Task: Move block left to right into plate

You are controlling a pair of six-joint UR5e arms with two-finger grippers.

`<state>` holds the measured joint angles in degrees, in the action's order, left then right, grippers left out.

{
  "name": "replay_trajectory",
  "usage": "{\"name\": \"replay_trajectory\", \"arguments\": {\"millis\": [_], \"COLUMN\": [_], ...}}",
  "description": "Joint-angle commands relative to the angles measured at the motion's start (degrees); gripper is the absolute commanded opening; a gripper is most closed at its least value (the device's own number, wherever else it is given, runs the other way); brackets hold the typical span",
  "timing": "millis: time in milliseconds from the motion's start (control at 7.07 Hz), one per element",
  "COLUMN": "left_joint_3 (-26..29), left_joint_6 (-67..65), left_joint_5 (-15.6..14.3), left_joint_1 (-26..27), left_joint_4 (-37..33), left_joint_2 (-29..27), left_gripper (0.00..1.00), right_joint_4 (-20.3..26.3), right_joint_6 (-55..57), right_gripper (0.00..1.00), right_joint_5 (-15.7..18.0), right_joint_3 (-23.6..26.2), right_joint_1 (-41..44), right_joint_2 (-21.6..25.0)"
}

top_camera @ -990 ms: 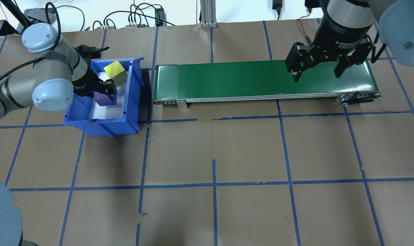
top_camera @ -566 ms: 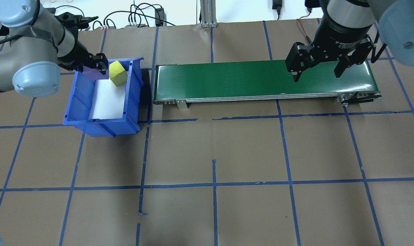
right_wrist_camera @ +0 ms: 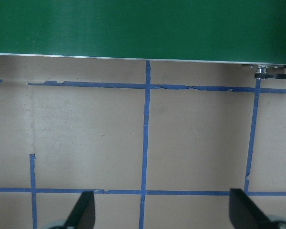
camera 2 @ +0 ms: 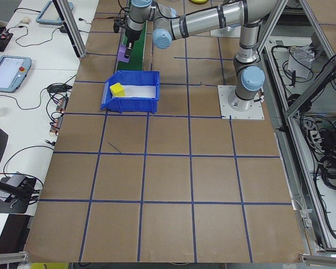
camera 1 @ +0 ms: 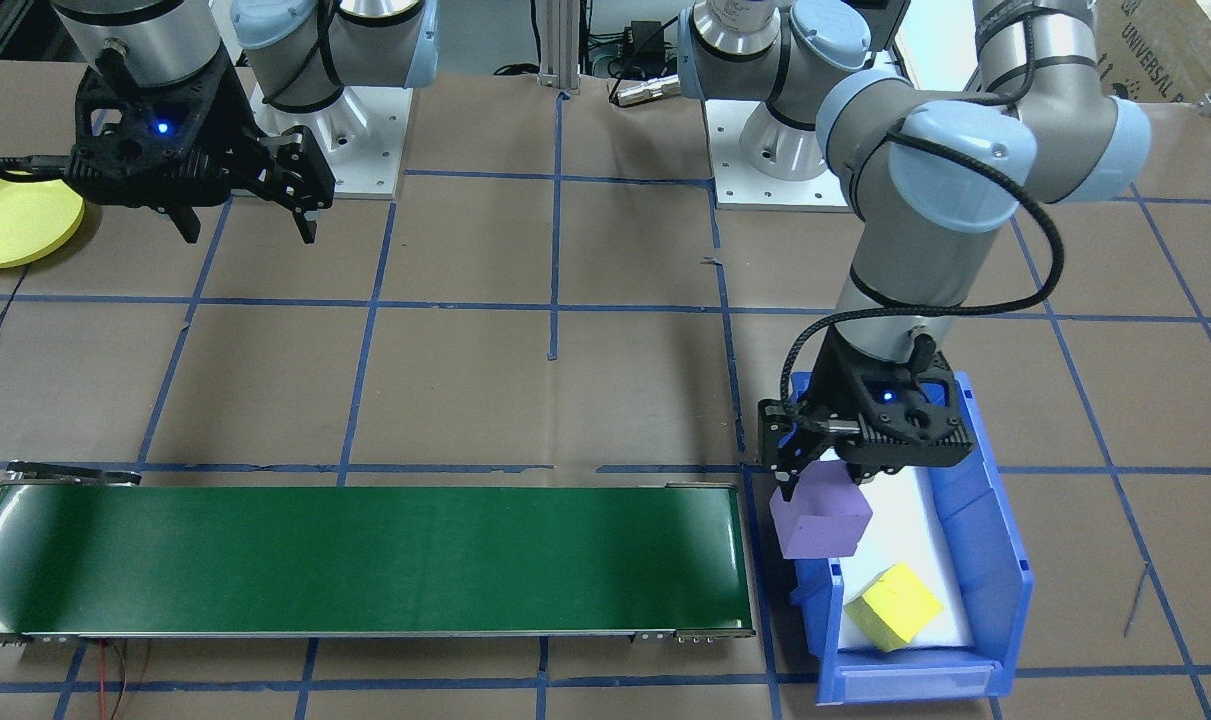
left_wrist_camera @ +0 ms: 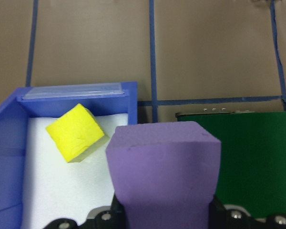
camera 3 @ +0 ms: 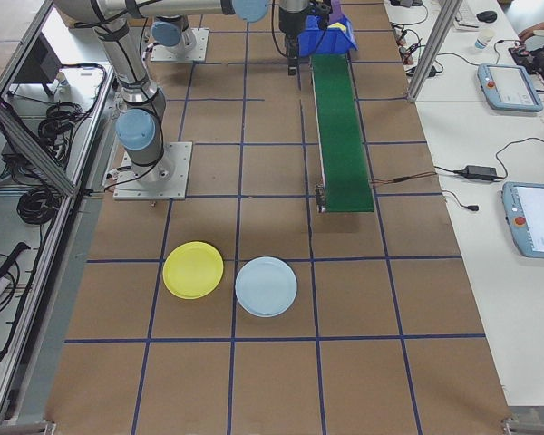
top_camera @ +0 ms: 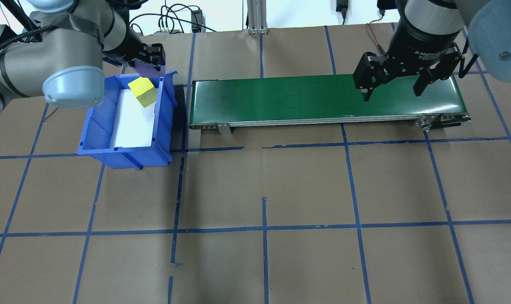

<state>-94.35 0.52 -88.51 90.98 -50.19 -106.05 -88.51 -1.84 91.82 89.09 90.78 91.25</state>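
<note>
Since lifted clear of bin [camera 1: 975, 560] and carried toward belt [camera 1: 365, 560]: purple block [camera 1: 821, 520], clenched in left gripper [camera 1: 815, 478], now over bin's belt-side wall. Yellow block [camera 1: 893, 605] left inside. Right gripper [top_camera: 393, 86] unchanged, spread empty over table beside belt. Plate [camera 3: 193, 270] well apart; transfer judged barely begun.

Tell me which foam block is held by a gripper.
The purple foam block, clamped in the left gripper; the yellow foam block lies loose in the blue plastic bin.
</note>
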Motion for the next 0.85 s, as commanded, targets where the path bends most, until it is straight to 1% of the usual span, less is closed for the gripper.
{"name": "replay_trajectory", "arguments": {"millis": [0,283,424,566,707], "left_joint_3": [0.48,0.48,0.04,-0.40,-0.66], "left_joint_6": [-3.05,-3.33,-4.29,-7.51,-10.59], "left_joint_5": [0.62,0.53,0.62,0.45,-0.25], "left_joint_1": [2.96,3.67,3.85,4.55,6.21], "left_joint_4": [5.78,6.77,6.60,6.33,5.81], "left_joint_2": [-6.60,-8.73,-8.82,-8.65,-7.95], "left_gripper": [0.46,0.46,0.64,1.00,1.00], "right_joint_4": [0.00,-0.26,-0.35,-0.27,-0.18], "right_joint_6": [-0.09,-0.44,-3.49,-4.22,-4.05], "right_gripper": [1.00,1.00,1.00,1.00,1.00], "right_joint_5": [0.03,0.03,-0.06,-0.49,-0.58], "right_joint_3": [0.03,0.03,0.03,-0.23,-0.15], "right_joint_1": [-0.25,-0.95,-3.57,-6.38,-6.58], "right_joint_2": [-0.11,-0.28,-0.29,-0.20,0.06]}}
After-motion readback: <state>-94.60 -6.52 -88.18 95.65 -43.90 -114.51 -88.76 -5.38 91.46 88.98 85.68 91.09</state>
